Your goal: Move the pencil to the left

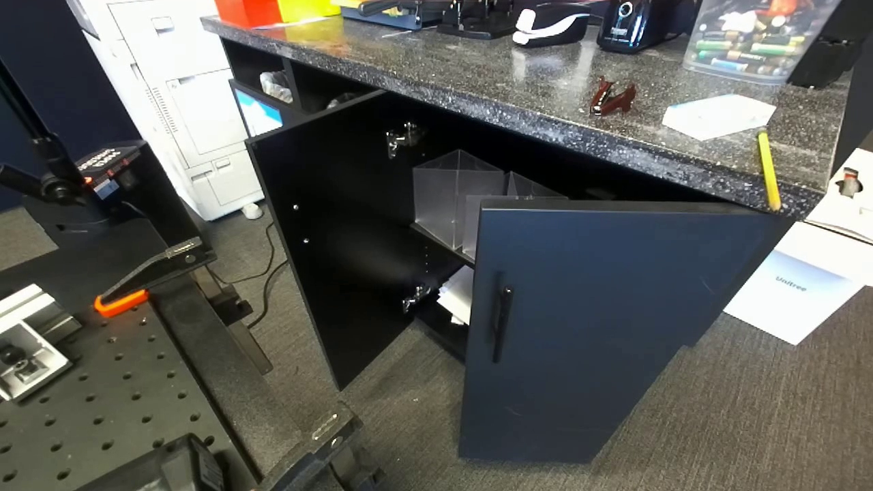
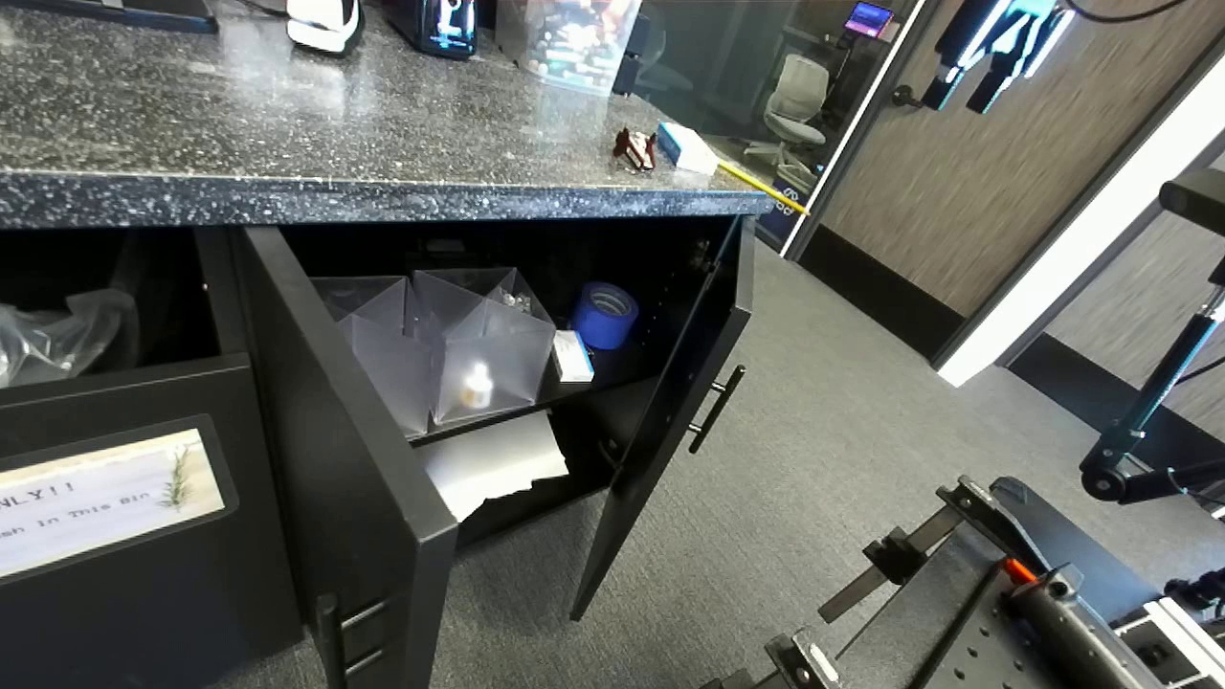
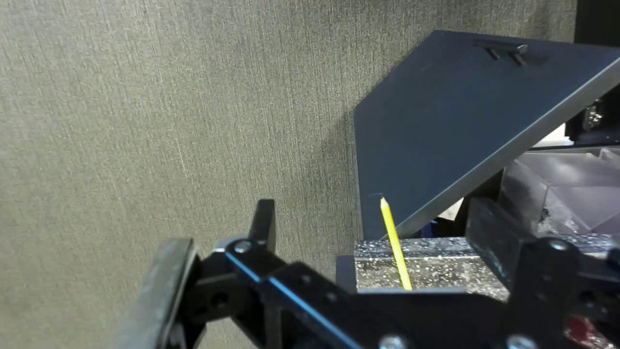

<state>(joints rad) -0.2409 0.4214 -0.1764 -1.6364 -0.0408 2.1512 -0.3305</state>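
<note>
Pencil [image 1: 768, 168] overhangs counter [image 1: 491, 68]—clear tub [image 1: 713, 16] holds markers [image 1: 776, 49], probably.

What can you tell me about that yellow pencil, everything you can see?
The yellow pencil is slim and straight, apparently painted wood, with a paler, sharpened tip. It rests on the speckled countertop near a corner, tip jutting past the front edge, its other end at a small white box; whether those touch is unclear. Nothing grips it: the hand stands open, clear of it.

The staple remover [image 1: 618, 102], tub of markers [image 1: 716, 19] and white chair [image 2: 801, 94] show an office.
</note>
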